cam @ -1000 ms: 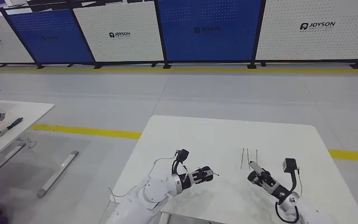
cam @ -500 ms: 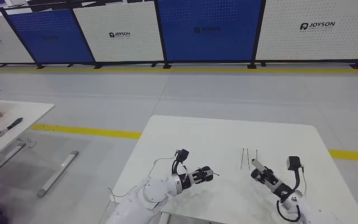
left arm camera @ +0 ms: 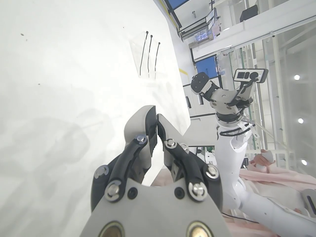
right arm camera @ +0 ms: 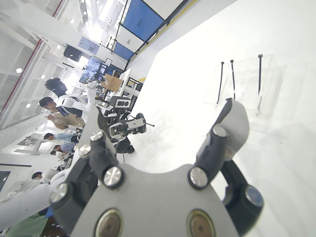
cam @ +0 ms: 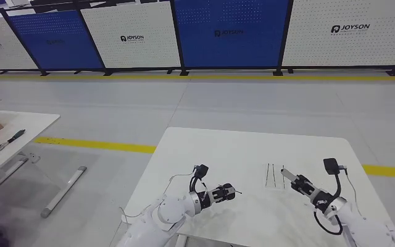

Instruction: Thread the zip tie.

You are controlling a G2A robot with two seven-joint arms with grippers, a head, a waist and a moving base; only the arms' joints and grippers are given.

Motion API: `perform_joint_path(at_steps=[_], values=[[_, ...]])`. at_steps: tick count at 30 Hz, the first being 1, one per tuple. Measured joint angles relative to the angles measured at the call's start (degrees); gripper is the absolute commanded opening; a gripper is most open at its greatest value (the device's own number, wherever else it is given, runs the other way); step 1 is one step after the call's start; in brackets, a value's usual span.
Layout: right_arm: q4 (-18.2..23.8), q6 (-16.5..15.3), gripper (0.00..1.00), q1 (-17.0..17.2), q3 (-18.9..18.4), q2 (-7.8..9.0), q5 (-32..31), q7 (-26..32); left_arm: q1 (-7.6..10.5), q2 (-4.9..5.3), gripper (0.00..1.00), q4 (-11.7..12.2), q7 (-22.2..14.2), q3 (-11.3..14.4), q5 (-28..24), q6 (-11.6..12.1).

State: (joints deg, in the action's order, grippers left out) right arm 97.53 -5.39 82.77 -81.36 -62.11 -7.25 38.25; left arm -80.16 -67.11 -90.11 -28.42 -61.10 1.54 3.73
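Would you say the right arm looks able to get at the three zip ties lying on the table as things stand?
Probably yes. The right gripper is open and hovers close by the zip ties, which lie side by side on a clear sheet, with nothing between them and its fingers.

Looks smooth and matt white across the table (cam: 203, 154), flecked with a few dark specks. Reads as thin black plastic on the three zip ties (left arm camera: 148, 52), over a clear, faintly glossy plastic sheet (right arm camera: 246, 85). Same black plastic on the zip tie (right arm camera: 150, 124) pinched in the left gripper (left arm camera: 156, 119). Shows satin grey metal shells there and on the right gripper (right arm camera: 161, 109), with ribbed black pads (left arm camera: 151, 129), semi-gloss black links and polished screw heads.
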Motion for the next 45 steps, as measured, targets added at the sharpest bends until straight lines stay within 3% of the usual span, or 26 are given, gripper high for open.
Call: perform_joint_path(at_steps=[8, 10, 16, 21, 41, 45], values=[[0.2, 0.1, 1.00, -0.1, 0.0, 0.02, -0.3, 0.1, 0.00, 0.00, 0.00, 0.0, 0.0, 0.0, 0.0, 0.0], [0.9, 1.4, 1.00, -1.2, 0.0, 0.22, -2.5, 1.2, 0.00, 0.00, 0.00, 0.0, 0.0, 0.0, 0.0, 0.0], [1.7, 9.0, 1.00, -9.1, 3.0, 0.97, -14.7, 13.6, 0.00, 0.00, 0.00, 0.0, 0.0, 0.0, 0.0, 0.0], [-1.5, 13.5, 1.00, -15.9, 8.0, 0.69, -19.9, 20.4, 0.00, 0.00, 0.00, 0.0, 0.0, 0.0, 0.0, 0.0], [-2.1, 13.8, 1.00, -16.1, 8.4, 0.64, -20.1, 19.9, 0.00, 0.00, 0.00, 0.0, 0.0, 0.0, 0.0, 0.0], [-5.6, 16.5, 1.00, -20.7, 11.6, 0.44, -22.6, 26.1, 0.00, 0.00, 0.00, 0.0, 0.0, 0.0, 0.0, 0.0]])
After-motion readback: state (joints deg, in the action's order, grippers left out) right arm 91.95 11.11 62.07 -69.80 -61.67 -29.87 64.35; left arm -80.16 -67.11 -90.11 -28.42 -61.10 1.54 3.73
